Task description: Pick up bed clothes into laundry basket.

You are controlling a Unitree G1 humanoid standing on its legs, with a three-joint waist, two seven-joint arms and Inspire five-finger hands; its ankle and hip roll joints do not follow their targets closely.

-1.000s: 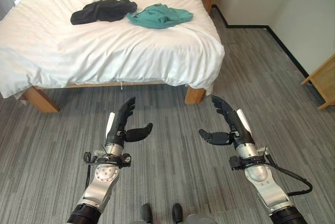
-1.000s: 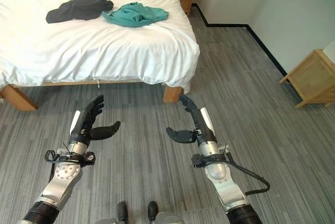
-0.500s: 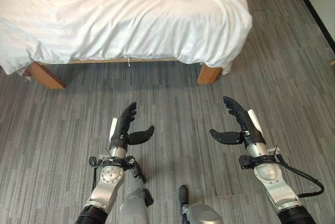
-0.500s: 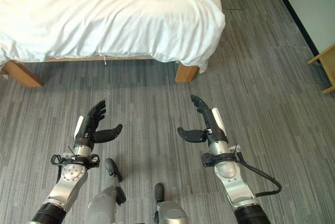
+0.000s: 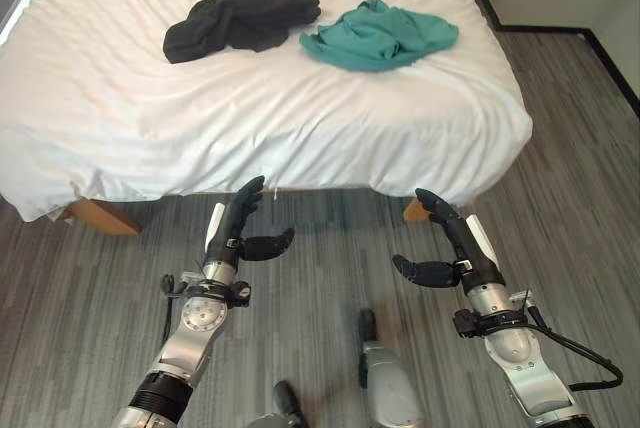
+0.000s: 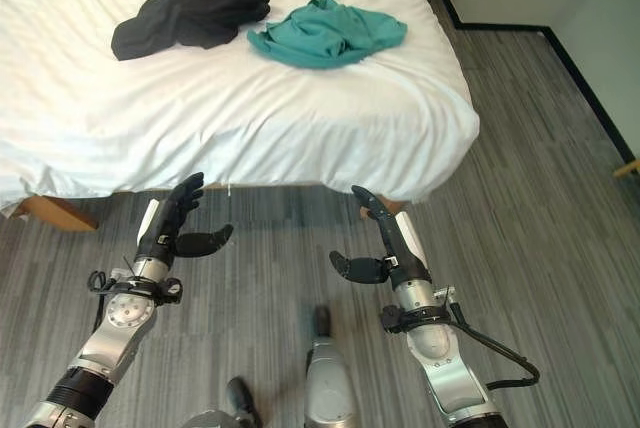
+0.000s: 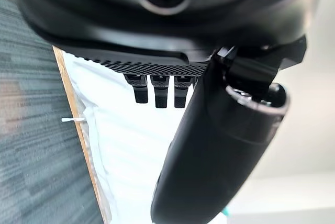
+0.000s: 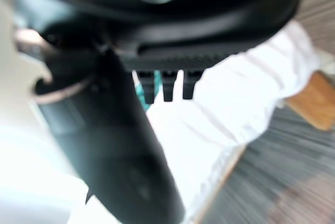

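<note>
Two garments, black clothes (image 5: 240, 21) at 11 o'clock and teal shirt (image 5: 380, 34) at 1, lie untouched on the bed (image 5: 150, 118); our left hand (image 5: 238, 233) and right hand (image 5: 452, 248) hold nothing, fingers straight.

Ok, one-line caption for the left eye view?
Both open hands, left and right, near the bed holding black and teal clothes.

Silver-grey arms, dark hands (image 5: 240, 233), seemingly white-covered on the backs.
</note>
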